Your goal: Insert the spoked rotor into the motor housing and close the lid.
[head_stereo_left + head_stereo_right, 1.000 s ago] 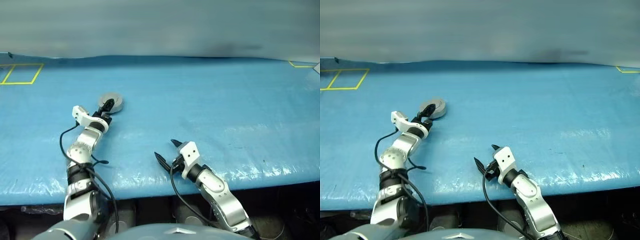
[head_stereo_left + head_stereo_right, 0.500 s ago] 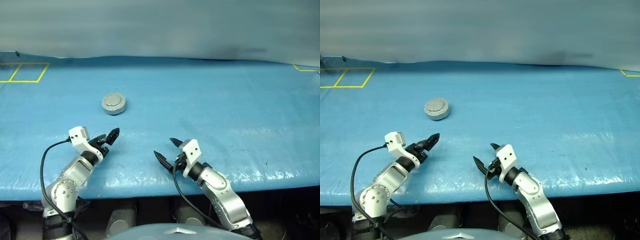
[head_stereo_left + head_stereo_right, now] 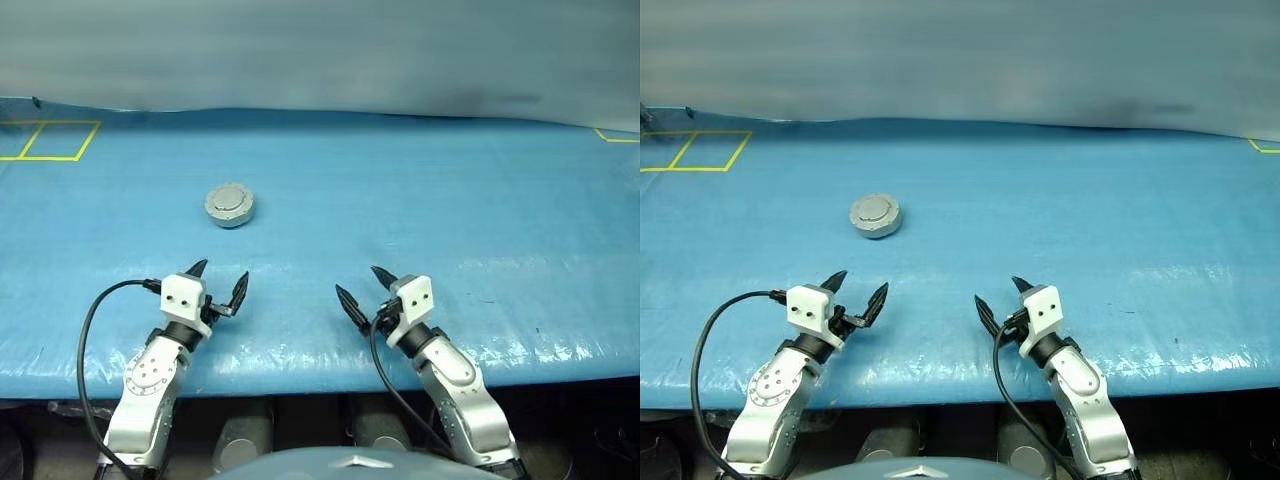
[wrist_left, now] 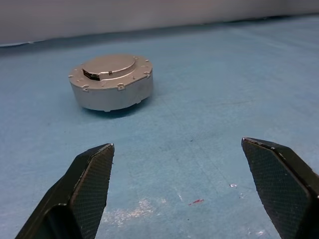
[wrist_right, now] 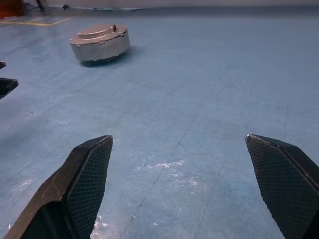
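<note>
Left tool withdrawn from lidded motor housing

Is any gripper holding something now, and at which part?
Nothing is held. The left gripper and right gripper are open, apart from the round grey metal lidded housing.

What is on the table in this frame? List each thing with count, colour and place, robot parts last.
motor housing: one, grey metal, on the blue table cover, far left of centre, ahead of the left gripper and apart from both grippers.
lid: one, silver-grey with a raised central circle, seated on top of the housing.
table cover: one, blue, spread over the whole table.
yellow tape squares: outlines at the far left corner of the cover; a further yellow corner mark at the far right.
left gripper: one, black fingers, open, holding nothing, over the near edge on the left.
right gripper: one, black fingers, open, holding nothing, over the near edge right of centre.
</note>
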You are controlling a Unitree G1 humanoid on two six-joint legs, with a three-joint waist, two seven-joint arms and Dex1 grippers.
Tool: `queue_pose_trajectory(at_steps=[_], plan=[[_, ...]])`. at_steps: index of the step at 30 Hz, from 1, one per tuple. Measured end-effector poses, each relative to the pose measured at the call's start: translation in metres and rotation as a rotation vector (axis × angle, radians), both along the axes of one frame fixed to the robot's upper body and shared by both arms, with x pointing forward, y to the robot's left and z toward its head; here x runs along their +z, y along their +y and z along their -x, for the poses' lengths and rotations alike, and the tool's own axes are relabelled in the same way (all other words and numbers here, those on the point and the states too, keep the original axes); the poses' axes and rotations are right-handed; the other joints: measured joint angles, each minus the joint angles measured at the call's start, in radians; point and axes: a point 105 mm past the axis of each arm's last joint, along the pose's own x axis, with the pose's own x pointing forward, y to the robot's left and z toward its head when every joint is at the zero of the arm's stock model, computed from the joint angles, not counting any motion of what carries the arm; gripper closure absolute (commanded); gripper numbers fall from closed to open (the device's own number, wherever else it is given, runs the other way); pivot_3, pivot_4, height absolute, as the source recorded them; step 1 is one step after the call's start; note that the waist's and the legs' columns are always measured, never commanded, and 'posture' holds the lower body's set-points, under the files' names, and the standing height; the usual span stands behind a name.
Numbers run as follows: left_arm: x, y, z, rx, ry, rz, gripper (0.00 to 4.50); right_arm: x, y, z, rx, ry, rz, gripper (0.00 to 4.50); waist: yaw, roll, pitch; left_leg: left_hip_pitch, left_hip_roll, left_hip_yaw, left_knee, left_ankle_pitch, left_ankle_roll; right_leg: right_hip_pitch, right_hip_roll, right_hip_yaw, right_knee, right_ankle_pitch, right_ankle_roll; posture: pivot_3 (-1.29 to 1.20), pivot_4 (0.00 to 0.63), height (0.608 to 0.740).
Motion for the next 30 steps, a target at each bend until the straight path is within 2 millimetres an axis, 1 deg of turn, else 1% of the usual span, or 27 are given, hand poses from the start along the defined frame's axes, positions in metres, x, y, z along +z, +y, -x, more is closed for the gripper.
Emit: queue_pose_trajectory(at_steps=[3, 7, 11, 16, 23, 30], plan=[[-0.007, 0.000, 0.002, 0.010, 0.011, 0.009, 0.03, -0.001, 0.000, 0.000, -0.018, -0.004, 0.001, 0.00, 0.000, 0.000, 0.000, 0.000, 0.000, 0.000, 0.001, 0.000, 0.000, 0.000, 0.000, -0.001, 0.000, 0.000, 0.000, 0.00, 0.150, 0.740], [0.000, -0.001, -0.003, 0.023, -0.028, 0.024, 0.03, 0.000, 0.004, -0.001, -0.010, -0.005, -0.006, 0.00, 0.000, 0.000, 0.000, 0.000, 0.001, -0.001, 0.001, 0.000, 0.000, 0.001, 0.000, -0.001, 0.001, 0.000, 0.000, 0.00, 0.150, 0.740], [0.008, 0.002, -0.008, 0.045, -0.061, 0.041, 0.03, 0.004, 0.005, -0.005, -0.010, -0.022, -0.015, 0.00, 0.000, 0.000, 0.000, 0.000, 0.000, -0.001, 0.001, 0.000, 0.000, 0.001, 0.000, -0.002, 0.001, 0.000, 0.000, 0.00, 0.150, 0.740], [0.009, 0.005, -0.008, 0.054, -0.064, 0.042, 0.03, 0.009, 0.004, -0.009, -0.021, -0.041, -0.031, 0.00, 0.000, 0.000, 0.000, 0.000, 0.000, -0.001, 0.001, 0.000, 0.000, 0.001, 0.000, -0.002, 0.001, 0.000, 0.000, 0.00, 0.150, 0.740], [0.009, 0.005, -0.008, 0.062, -0.067, 0.059, 0.03, 0.003, 0.003, -0.010, -0.038, -0.022, -0.048, 0.00, 0.000, 0.000, 0.000, 0.000, 0.000, -0.001, 0.001, 0.000, 0.000, 0.001, 0.000, -0.002, 0.001, 0.000, 0.000, 0.00, 0.150, 0.740], [0.011, 0.003, -0.009, 0.051, -0.073, 0.066, 0.03, 0.005, 0.001, -0.011, -0.061, -0.039, -0.039, 0.00, 0.000, 0.000, 0.000, 0.000, 0.000, -0.001, 0.001, 0.000, 0.000, 0.001, 0.000, -0.002, 0.001, 0.000, 0.000, 0.00, 0.150, 0.740]])
